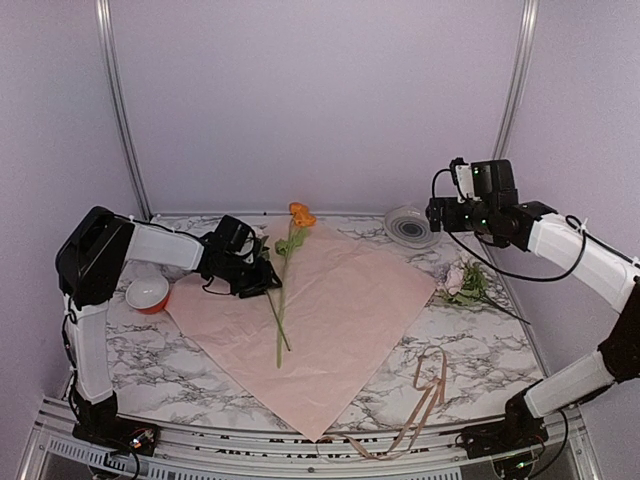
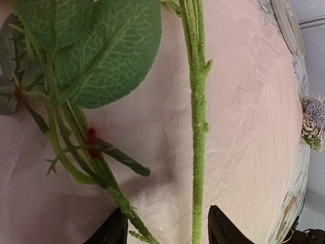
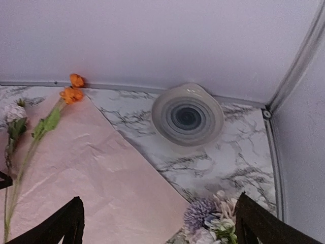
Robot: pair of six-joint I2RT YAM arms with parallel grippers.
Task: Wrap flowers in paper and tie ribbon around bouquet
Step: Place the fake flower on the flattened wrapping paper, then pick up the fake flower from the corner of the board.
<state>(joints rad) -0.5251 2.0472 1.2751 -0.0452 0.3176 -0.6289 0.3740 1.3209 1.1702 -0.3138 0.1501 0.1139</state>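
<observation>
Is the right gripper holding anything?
No, the right gripper hangs wide open and empty above the table.

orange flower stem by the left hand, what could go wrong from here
1. The left hand sits low, open, with the orange flower stem and a leafy stem between its fingers. Leaves could snag when it lifts and drag both askew.
2. The pink paper lies loose and thin, so a low finger could catch and crumple it.
3. The ribbon trails to the near edge of the marble table and might slip off.
</observation>
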